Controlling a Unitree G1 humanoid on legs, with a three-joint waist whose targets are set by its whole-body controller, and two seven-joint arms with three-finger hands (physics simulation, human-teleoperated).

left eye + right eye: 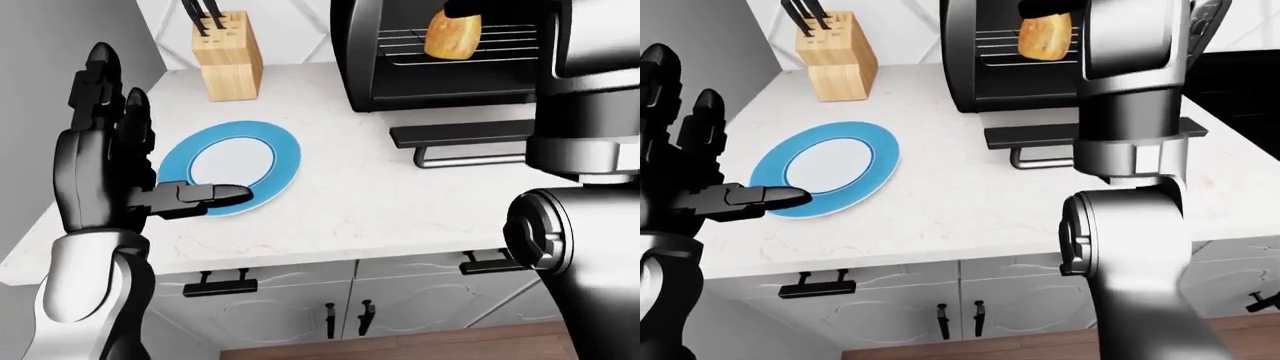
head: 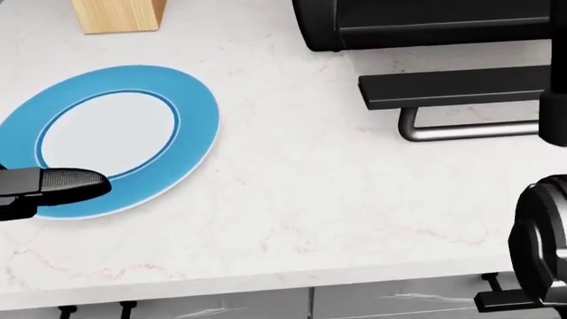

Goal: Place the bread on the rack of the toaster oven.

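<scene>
Bread (image 1: pixel 452 34) sat on the rack (image 1: pixel 500 39) inside the toaster oven (image 1: pixel 440 56) at the bench's far edge, under the right hand (image 1: pixel 480 6); grip unclear, mostly out of view. Left hand (image 1: pixel 105 169) spread wide, holding nothing, near the left edge over the blue plate (image 1: pixel 232 166).

Right hand (image 1: pixel 470 7) mostly cut off by the top edge above the bread (image 1: pixel 452 34); grip impossible to judge. Oven (image 1: pixel 440 52) top cropped, right side hidden behind the right arm (image 1: pixel 1135 82). Knife handles in the block (image 1: pixel 228 64) clipped at the top. Left hand (image 2: pixel 48 186) cut off at the head view's left edge.
</scene>
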